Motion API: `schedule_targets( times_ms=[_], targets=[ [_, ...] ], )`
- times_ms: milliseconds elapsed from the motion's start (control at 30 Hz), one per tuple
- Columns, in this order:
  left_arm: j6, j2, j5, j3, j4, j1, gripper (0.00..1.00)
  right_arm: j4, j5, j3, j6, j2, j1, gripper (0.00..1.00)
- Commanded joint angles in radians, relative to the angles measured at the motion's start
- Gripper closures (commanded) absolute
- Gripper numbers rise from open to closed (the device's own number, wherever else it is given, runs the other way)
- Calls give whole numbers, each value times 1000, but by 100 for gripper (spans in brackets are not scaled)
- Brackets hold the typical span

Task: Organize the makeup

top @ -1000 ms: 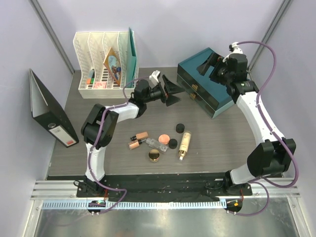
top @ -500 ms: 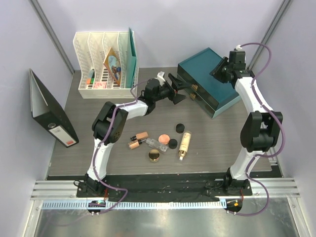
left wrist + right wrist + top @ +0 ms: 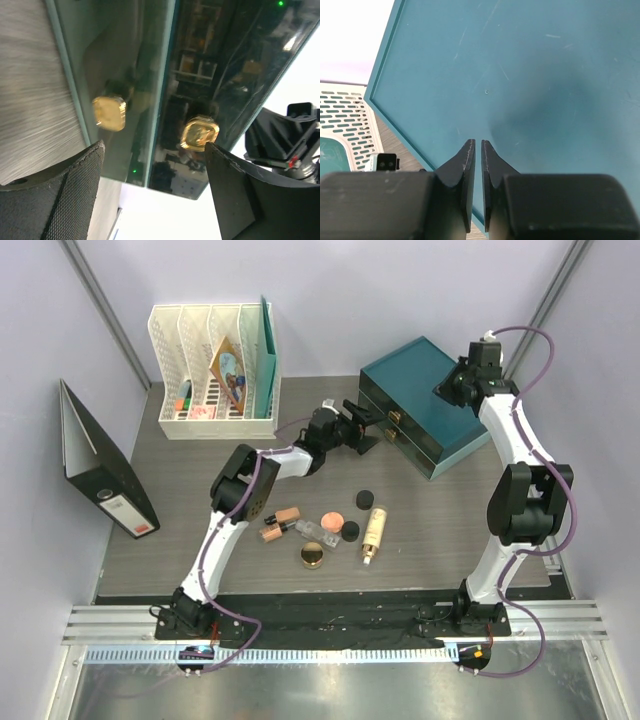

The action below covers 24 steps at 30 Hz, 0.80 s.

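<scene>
The counter [image 3: 450,530] carries a teal drawer box [image 3: 415,375] at its far right corner. The makeup [image 3: 325,525] lies in a loose group in the middle, near the front edge: a beige gold-capped bottle [image 3: 373,530] lying flat, a coral compact [image 3: 333,515], a gold jar [image 3: 312,556]. The left tool [image 3: 152,155] stands wide before the box's gold knob [image 3: 199,133]. The right tool [image 3: 476,142] is narrow, almost closed, holding nothing, over the box top.

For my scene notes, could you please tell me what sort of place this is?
Probably a robotics lab cell staged as an office desk: two robot arms bolted at the table edge inside plain walls, beside a white file organizer, a black binder and a teal drawer box.
</scene>
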Motion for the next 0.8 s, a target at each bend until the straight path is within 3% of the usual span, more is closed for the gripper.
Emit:
schedule_targets(
  times_ms=[0, 33, 133, 400, 533, 767],
  targets=[
    [-20, 17, -42, 98, 52, -14, 20, 21, 4, -12, -3, -20, -6, 85],
    [-27, 20, -43, 109, 53, -14, 22, 20, 4, -22, -3, -20, -6, 85],
    [-35, 31, -54, 122, 93, -21, 29, 23, -5, -35, -5, -20, -7, 99],
    [-37, 62, -52, 164, 78, -45, 32, 29, -5, -55, -2, -10, -10, 99],
    [-35, 94, -45, 211, 78, -51, 48, 29, -19, -60, 0, -10, -12, 99],
    [-43, 126, -42, 253, 84, -53, 64, 29, -34, -77, -2, -12, -13, 99]
  ],
)
